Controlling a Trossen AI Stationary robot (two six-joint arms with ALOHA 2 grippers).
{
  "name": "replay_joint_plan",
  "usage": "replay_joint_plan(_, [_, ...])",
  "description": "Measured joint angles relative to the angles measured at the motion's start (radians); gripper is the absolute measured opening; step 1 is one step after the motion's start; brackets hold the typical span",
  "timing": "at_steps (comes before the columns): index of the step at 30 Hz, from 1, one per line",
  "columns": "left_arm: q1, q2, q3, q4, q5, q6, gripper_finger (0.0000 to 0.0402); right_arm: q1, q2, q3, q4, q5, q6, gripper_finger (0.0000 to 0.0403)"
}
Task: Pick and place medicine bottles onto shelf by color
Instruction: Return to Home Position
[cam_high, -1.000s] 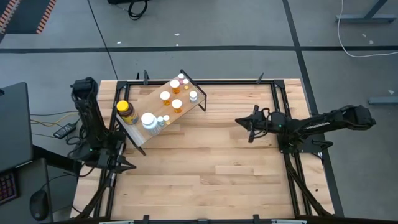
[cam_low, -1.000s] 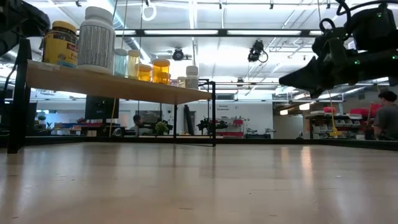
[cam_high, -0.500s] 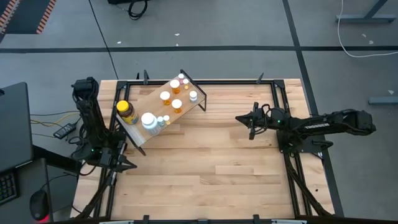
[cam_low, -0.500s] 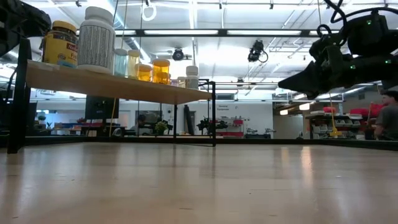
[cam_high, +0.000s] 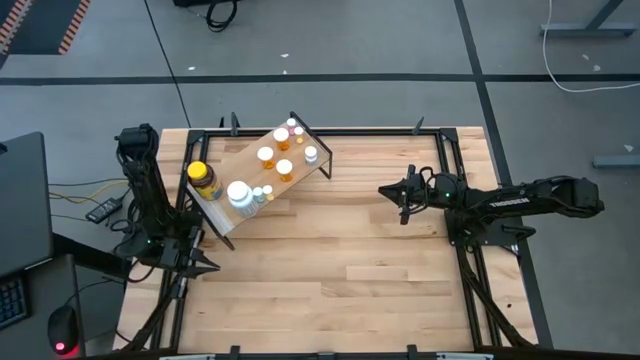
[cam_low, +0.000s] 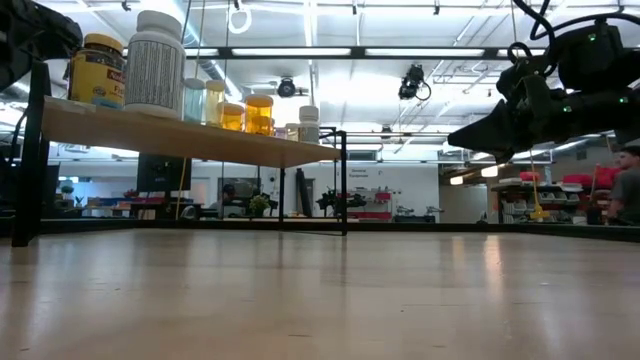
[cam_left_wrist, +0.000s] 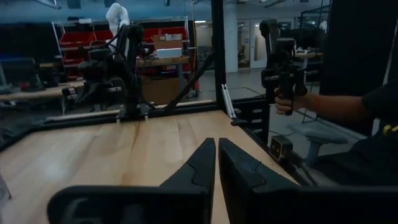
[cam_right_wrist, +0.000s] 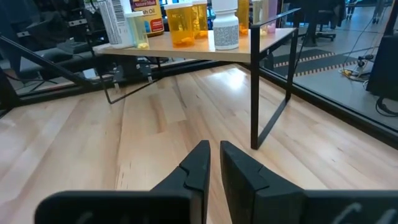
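Where the left wrist view looks along its own fingers, the left gripper (cam_left_wrist: 216, 163) shows them drawn together with only a sliver between, holding nothing. Seen from above, it sits just off the end of the shelf (cam_high: 247, 160) that carries the amber jar (cam_high: 203, 178). The right gripper (cam_right_wrist: 214, 163) is likewise pinched nearly closed and empty. Its tips point at the shelf across bare tabletop (cam_right_wrist: 155, 124), well apart from it.

Only the overhead view lays out all the medicine bottles (cam_high: 262, 170). The shelf lies at a slant. Beside the yellow-lidded amber jar is the white-capped bottle (cam_high: 239, 193), then two tiny teal vials (cam_high: 262, 194). The orange vials (cam_high: 266, 155) with white caps fill the rest of the board, and a small white vial (cam_high: 311, 154) stands by the edge facing the right gripper.

The low view adds what the overhead cannot. The board is raised on thin black legs (cam_low: 343, 180), every bottle is upright, and the right gripper hangs in the air about level with the board.

Beyond the table, the left wrist view catches a person (cam_left_wrist: 367, 118) in a dark sleeve, one hand (cam_left_wrist: 285, 101) gripping a black handle (cam_left_wrist: 283, 62).
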Motion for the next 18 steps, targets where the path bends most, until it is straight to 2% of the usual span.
replay_joint_plan(9, [0.000, 0.000, 0.000, -0.001, 0.000, 0.060, 0.0016, 0.000, 0.000, 0.000, 0.000, 0.003, 0.000, 0.0046])
replay_joint_plan(18, [0.000, 0.000, 0.000, -0.001, 0.000, 0.061, 0.0029, 0.000, 0.000, 0.000, 0.000, 0.003, 0.008, 0.0044])
